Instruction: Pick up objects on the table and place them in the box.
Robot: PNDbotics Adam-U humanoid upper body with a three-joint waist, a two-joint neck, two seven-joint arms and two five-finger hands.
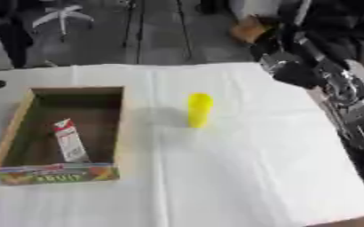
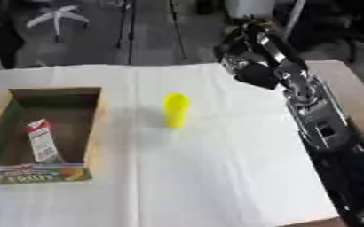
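A yellow object (image 1: 199, 109) stands upright near the middle of the frame on the white tablecloth (image 1: 239, 177), well apart from everything else; it looks like a small plastic bottle or cup with a rounded top, though its exact kind cannot be made out. To its left, in the left-centre of the frame, sits the open cardboard box (image 1: 123, 128) with a colourful printed front panel, and inside it a small white and red carton (image 1: 69, 140) already lies on the floor. The robot's right arm runs along the right edge of the frame, and the right hand (image 2: 251, 71) hangs at the upper right, above the far right part of the table and clear of the yellow object; it shows only as a dark mass, so whether its fingers are spread or curled cannot be told. The left hand just shows at the left edge of the left eye view. The yellow object is probably light and fairly stiff, with a smooth surface that may slip, and being tall and narrow it could tip if nudged from one side. A sensible hold would be around its middle, thumb on one side and fingers on the other, closing evenly from the right. The box has plenty of free floor beside the carton for setting it down.
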